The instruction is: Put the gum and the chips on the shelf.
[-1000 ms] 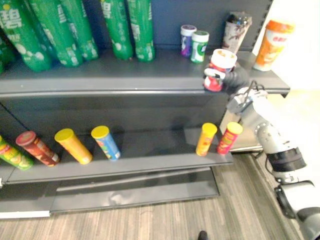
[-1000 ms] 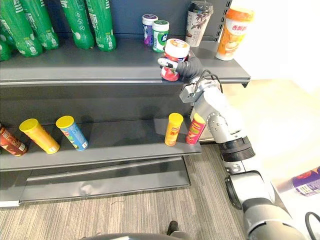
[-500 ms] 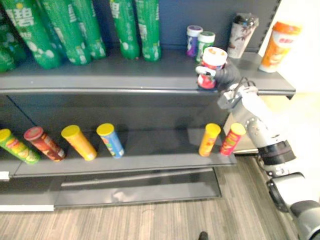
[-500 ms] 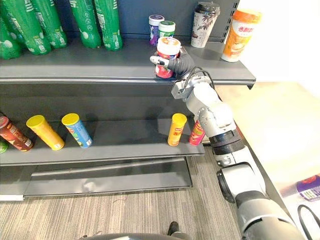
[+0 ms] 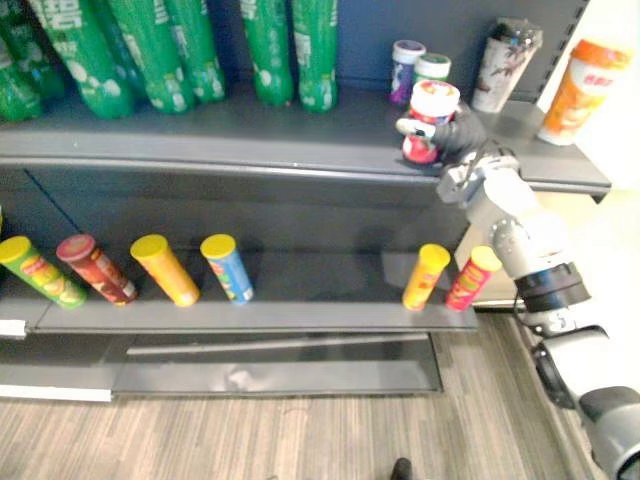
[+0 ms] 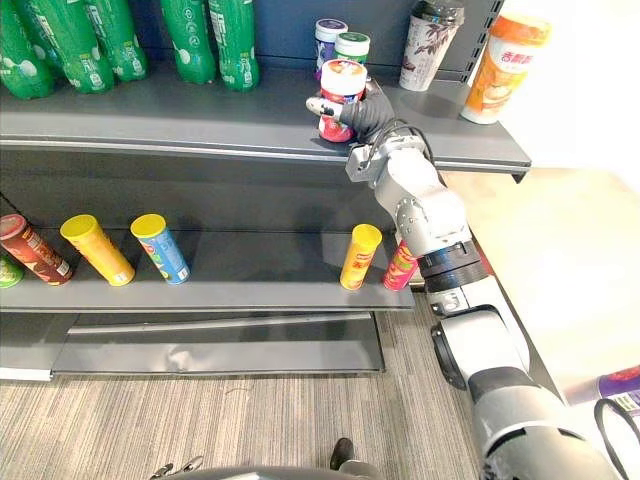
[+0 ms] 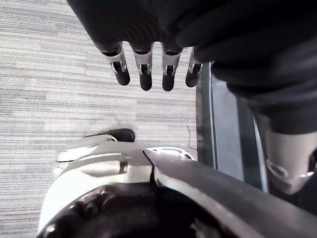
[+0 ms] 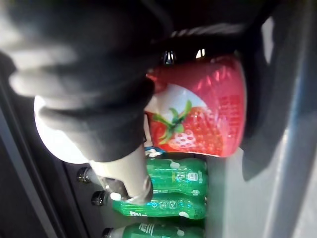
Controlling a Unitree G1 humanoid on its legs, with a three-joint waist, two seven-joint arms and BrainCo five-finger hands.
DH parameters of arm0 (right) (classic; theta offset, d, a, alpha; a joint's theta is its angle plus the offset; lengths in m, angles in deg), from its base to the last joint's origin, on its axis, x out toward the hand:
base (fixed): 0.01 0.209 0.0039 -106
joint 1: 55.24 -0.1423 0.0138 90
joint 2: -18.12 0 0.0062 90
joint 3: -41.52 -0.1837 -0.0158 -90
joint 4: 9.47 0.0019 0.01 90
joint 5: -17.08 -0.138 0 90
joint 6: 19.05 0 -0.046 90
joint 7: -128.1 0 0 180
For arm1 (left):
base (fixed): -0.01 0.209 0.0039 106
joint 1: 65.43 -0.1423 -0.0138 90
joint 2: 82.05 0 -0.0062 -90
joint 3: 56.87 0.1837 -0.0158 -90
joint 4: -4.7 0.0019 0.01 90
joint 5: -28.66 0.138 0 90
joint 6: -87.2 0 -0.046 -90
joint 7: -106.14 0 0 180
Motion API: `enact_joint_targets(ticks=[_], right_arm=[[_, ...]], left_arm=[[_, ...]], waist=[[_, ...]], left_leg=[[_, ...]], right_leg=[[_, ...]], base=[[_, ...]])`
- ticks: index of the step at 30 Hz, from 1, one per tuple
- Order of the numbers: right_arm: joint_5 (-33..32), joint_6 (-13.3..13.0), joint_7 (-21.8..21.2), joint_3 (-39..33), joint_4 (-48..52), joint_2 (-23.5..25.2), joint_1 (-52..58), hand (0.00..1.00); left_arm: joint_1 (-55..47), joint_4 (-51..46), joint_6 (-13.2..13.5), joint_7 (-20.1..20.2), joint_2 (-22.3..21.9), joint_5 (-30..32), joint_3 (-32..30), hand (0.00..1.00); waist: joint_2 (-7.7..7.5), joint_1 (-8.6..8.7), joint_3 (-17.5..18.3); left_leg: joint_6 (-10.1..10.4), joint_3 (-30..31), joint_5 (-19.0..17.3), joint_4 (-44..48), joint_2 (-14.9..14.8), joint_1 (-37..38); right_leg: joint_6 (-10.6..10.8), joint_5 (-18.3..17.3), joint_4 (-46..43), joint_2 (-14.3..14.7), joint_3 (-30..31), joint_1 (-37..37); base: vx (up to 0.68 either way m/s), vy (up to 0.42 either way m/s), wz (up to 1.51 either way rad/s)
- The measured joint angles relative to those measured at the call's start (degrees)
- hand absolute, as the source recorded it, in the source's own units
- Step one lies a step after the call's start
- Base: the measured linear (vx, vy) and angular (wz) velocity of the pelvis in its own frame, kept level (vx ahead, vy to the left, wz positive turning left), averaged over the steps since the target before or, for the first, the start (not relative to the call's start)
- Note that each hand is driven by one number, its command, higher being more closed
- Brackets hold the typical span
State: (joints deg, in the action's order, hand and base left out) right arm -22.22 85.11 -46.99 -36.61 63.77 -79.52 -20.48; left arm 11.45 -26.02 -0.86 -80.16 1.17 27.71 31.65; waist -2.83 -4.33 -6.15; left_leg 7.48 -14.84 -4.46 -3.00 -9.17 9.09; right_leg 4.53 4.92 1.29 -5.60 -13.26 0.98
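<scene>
Right hand [image 5: 457, 133] is curled round a red plastic gum jar with a white lid and a strawberry picture [image 5: 429, 121], fingers on one side and thumb on the other. It holds the jar upright at the front edge of the dark grey metal upper shelf [image 5: 200, 140]. Whether the jar's base touches the shelf board cannot be told. In the right wrist view the jar [image 8: 208, 109] sits past the dark ribbed cover, with the green bottles beyond it.

Just behind the hand stand two small jars side by side, one purple with a white lid [image 5: 407, 70] and one green with a white lid [image 5: 432, 67]. Further back, out to the hand's right, are a patterned paper cup with a dark lid [image 5: 506, 64] and an orange cup [image 5: 582, 77]. Well off to the hand's left a row of green plastic bottles [image 5: 300, 50] stands at the back.

Below the hand, on the lower shelf [image 5: 320, 305], a yellow chips tube [image 5: 424, 277] and a red chips tube with a yellow cap [image 5: 471, 279] lean beside each other. More chips tubes [image 5: 165, 270] lie far to the left.

Left hand [image 7: 148, 64] hangs with relaxed, empty fingers above the striped floor [image 7: 49, 74].
</scene>
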Motion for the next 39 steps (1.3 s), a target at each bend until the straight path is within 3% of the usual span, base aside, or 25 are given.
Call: enact_joint_targets(ticks=[21, 22, 39], right_arm=[[0.5, -0.5, 1.8, 0.0, -2.8, 0.7, -3.3, 1.0], [0.5, -0.8, 1.5, 0.0, -2.9, 0.7, -3.5, 0.0], [0.5, -1.7, 0.8, 1.6, -2.9, 0.7, -4.2, 0.0]], left_arm=[[0.6, -0.6, -0.1, -0.2, 0.1, 0.0, 0.0, 0.0], [0.6, -0.6, -0.1, -0.2, 0.1, 0.0, 0.0, 0.0], [0.8, -0.6, 0.0, -0.1, 0.4, -0.1, 1.2, 0.0]], waist=[[-0.29, -0.74, -1.9], [-0.32, -0.74, -2.0], [-0.38, -0.75, -2.1]], left_leg=[[0.0, 0.4, 0.0, 0.2, -0.2, 0.0], [0.0, 0.4, 0.0, 0.1, -0.2, -0.1], [0.0, 0.2, 0.0, 0.2, -0.2, -0.1]], right_leg=[[-0.2, -0.2, -0.3, 0.0, -0.3, -0.1], [-0.2, -0.2, -0.3, 0.1, -0.3, -0.1], [-0.2, -0.2, -0.3, 0.1, -0.2, 0.0]], base=[[0.0, 0.0, 0.0], [0.0, 0.0, 0.0], [0.0, 0.0, 0.0]])
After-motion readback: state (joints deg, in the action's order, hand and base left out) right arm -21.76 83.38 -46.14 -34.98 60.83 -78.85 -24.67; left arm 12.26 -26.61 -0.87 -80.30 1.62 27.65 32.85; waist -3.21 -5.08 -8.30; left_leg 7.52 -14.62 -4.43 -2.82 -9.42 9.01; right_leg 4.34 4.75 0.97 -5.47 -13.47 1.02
